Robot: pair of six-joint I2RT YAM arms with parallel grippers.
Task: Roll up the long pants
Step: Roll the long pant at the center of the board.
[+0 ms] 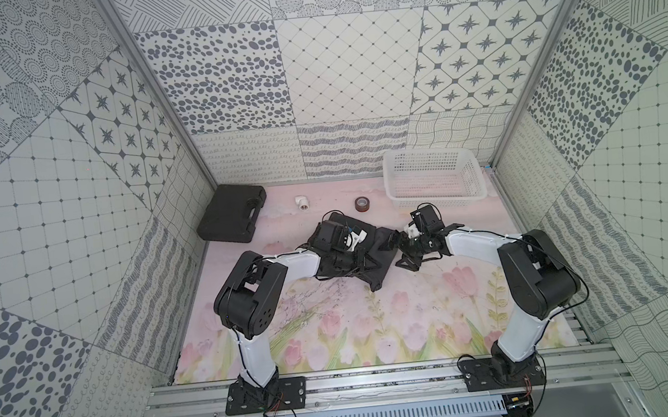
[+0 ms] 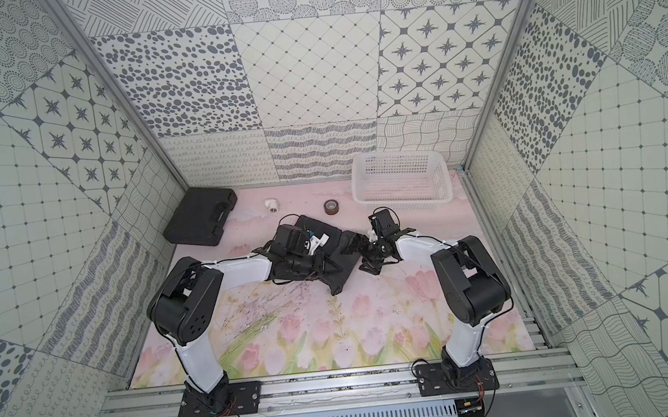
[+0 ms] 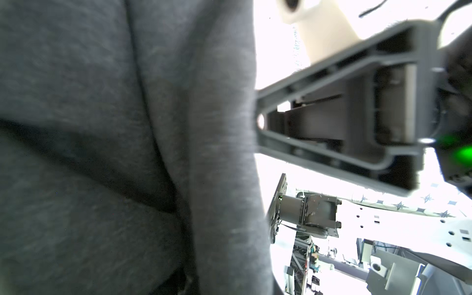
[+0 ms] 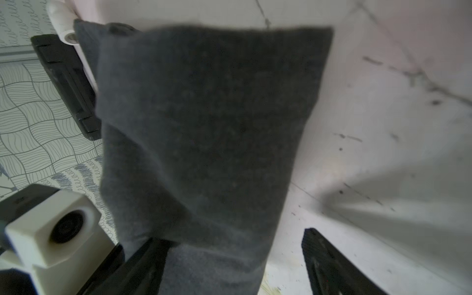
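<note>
Right wrist view: right end effector (image 4: 229, 237) spread, one finger (image 4: 143, 263) tucked against the long pants (image 4: 204, 127), bundled on the worktop (image 4: 383, 153); left end effector (image 3: 256, 122) pinches a fold. Gripped on one side only, the loose roll could slump open or skew if tugged

- Both the left arm (image 1: 248, 293) and the right arm (image 1: 539, 277) have the same build: glossy white link shells alternating with matte black joint housings.
- The large black elbow housing carries a cluster of small round holes (image 1: 260, 315).
- The base plates (image 1: 264, 396) are flat, black and rectangular, with silver bolts at the corners.
- Thin black cables (image 1: 286, 255) run along the white links, held by white ties; red leads sit by each base.
- The wrist camera (image 4: 51, 229) is a cream, blocky housing with a dark round lens.
- The right gripper (image 4: 231, 235) has black, tapering fingers (image 4: 332, 265). In the left wrist view a finger shows as an open, ribbed triangular frame, with a green light (image 3: 459, 153) beside it.
</note>
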